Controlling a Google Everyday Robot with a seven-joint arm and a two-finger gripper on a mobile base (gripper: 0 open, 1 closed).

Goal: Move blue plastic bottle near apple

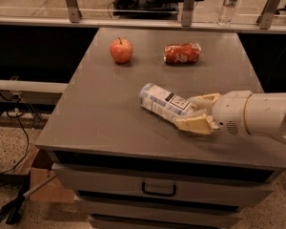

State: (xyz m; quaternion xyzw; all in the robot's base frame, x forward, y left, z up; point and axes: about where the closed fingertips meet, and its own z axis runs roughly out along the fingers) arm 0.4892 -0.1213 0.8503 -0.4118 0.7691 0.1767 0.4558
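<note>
Now my cream two-finger gripper [187, 112] has its fingers apart, straddling the cap end of the clear blue-labelled plastic bottle [161, 100] lying between them; the round red-orange apple [121, 50] sits well beyond the fingertips

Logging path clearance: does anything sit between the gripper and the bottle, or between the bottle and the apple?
Nothing visible does. The gripper is at the near end of the bottle, jaws open either side of it. No object lies between the bottle and the apple; the red soda can sits aside of that line.
</note>
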